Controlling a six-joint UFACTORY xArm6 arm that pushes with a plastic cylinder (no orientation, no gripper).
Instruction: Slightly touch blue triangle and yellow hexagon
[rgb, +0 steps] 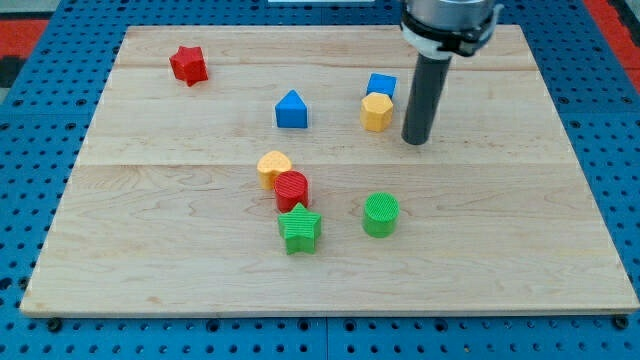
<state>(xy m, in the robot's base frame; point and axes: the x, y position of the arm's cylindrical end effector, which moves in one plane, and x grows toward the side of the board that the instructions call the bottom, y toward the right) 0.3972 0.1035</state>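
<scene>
The blue triangle (291, 110) sits on the wooden board a little above the view's middle. The yellow hexagon (377, 112) stands to its right, touching a blue cube (381, 86) just behind it. My tip (418, 140) rests on the board just right of the yellow hexagon, with a small gap between them. It is well to the right of the blue triangle.
A red star (188, 64) lies at the top left. A yellow block (274, 167), a red cylinder (292, 189) and a green star (300, 230) cluster below the middle. A green cylinder (381, 214) stands to their right. The board (150, 240) lies on a blue pegged surface.
</scene>
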